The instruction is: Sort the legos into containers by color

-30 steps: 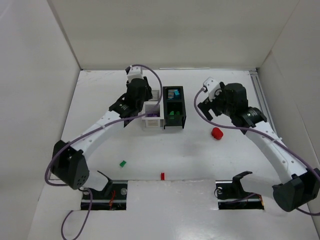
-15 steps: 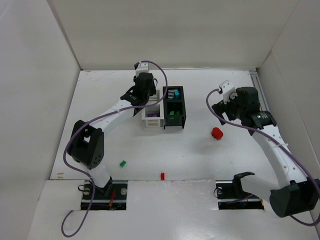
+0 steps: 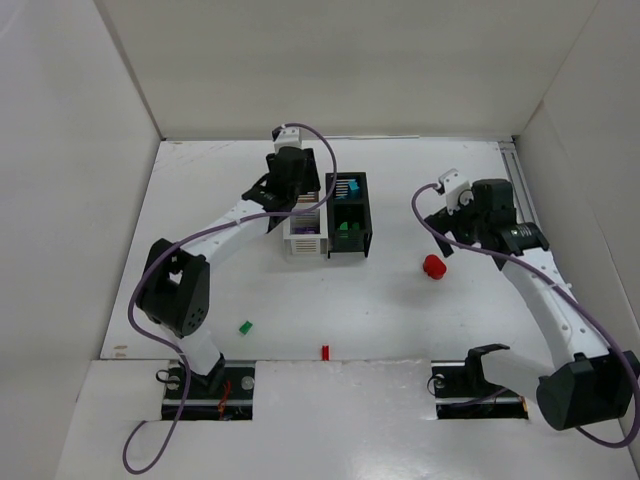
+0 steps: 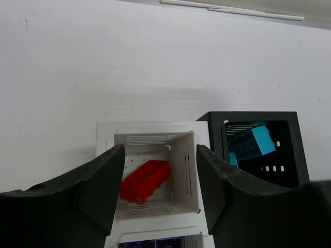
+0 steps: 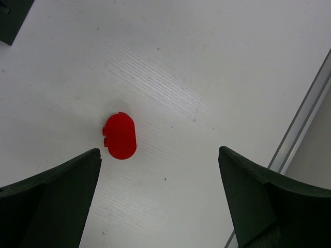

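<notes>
Since a second ago the left arm has swung its elbow in and carried the left gripper (image 3: pixel 289 187) down over the far end of the white bin (image 3: pixel 304 243), just left of centre in the overhead view, while the right arm has drawn back a little toward the right edge. In the left wrist view the fingers (image 4: pixel 106 175) stand apart, either side of the far compartment of the white bin (image 4: pixel 155 127). A red brick (image 4: pixel 145 181) lies tilted on that compartment's floor below them, and nothing touches it. A bit of purple (image 4: pixel 155 242) shows in the near compartment at the very bottom of that picture. Touching the white bin's right side is the black bin (image 3: pixel 366 215). It has a cyan brick (image 3: pixel 346 186) in its far compartment and green bricks (image 3: pixel 346 229) in its near one. The right gripper (image 3: pixel 446 222) hangs at the right of the overhead picture with its jaws spread wide and holding nothing. The right wrist view shows a rounded red piece (image 5: pixel 120 136) lying on the white table (image 5: pixel 170 62), close to the left finger, at lower left of that frame. Overhead the same red piece (image 3: pixel 433 266) sits just below that gripper. A loose green brick (image 3: pixel 245 326) lies at lower left. A small red brick (image 3: pixel 325 351) lies at the bottom centre, by the near edge of the table.
</notes>
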`<state>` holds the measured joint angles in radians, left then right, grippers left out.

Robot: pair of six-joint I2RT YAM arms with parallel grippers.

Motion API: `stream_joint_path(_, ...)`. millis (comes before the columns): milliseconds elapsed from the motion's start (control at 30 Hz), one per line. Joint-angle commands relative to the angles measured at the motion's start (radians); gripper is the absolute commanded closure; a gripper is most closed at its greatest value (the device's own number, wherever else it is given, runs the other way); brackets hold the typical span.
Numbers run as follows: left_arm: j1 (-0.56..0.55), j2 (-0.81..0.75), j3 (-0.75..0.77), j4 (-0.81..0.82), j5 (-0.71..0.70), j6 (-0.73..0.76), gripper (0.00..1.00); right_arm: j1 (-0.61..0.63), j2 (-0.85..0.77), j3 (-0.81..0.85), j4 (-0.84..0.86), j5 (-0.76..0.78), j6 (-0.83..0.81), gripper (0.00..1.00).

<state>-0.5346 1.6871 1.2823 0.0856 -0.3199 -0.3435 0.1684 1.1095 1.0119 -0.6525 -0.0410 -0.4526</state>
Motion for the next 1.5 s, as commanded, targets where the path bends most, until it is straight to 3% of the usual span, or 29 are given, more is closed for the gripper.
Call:
stream_joint_path(0, 0.004, -0.07, -0.009, 0.037, 0.019, 0.003, 0.46, -0.007, -0.007, -0.012, 0.005, -0.029, -0.006, 0.0)
stream_joint_path(167, 0.004, -0.145, -0.018, 0.026, 0.048, 0.003, 0.32, -0.007, 0.039, -0.068, 0.042, -0.091, -0.006, 0.0)
stream_joint_path(233, 0.004, -0.21, -0.044, 0.003, 0.076, 0.003, 0.03, -0.007, 0.071, -0.082, 0.056, -0.121, -0.006, 0.0)
stream_joint_path(267, 0.004, -0.236, -0.057, 0.003, 0.076, 0.003, 0.0, -0.007, 0.09, -0.091, 0.071, -0.122, -0.006, 0.0)
stream_joint_path(567, -0.047, -0.656, -0.378, -0.063, 0.114, -0.08, 0.0, -0.017, 0.294, -0.139, 0.177, -0.159, -0.015, 0.1)
stream_joint_path(667, -0.056, -0.75, -0.495, -0.072, 0.145, -0.143, 0.0, -0.027, 0.364, -0.139, 0.211, -0.132, 0.005, 0.26)
stream_joint_path(800, -0.056, -0.863, -0.523, -0.174, 0.127, -0.178, 0.0, -0.027, 0.4, -0.148, 0.22, -0.123, 0.014, 0.58)
stream_joint_path(833, -0.056, -0.877, -0.523, -0.194, 0.117, -0.178, 0.0, -0.027, 0.4, -0.148, 0.22, -0.135, 0.014, 0.71)
stream_joint_path(900, -0.056, -0.902, -0.523, -0.222, 0.108, -0.187, 0.0, -0.027, 0.346, -0.157, 0.22, -0.151, 0.023, 0.79)
stream_joint_path(1033, -0.056, -0.946, -0.561, -0.233, 0.129, -0.209, 0.0, 0.014, 0.231, -0.102, 0.209, -0.27, 0.003, 0.79)
stream_joint_path(1200, -0.056, -0.955, -0.612, -0.21, 0.186, -0.255, 0.0, 0.216, 0.185, 0.103, 0.315, -0.347, 0.003, 0.77)
stream_joint_path(1467, -0.056, -0.934, -0.663, -0.199, 0.262, -0.293, 0.0, 0.451, 0.568, 0.502, 0.447, -0.335, 0.003, 0.77)
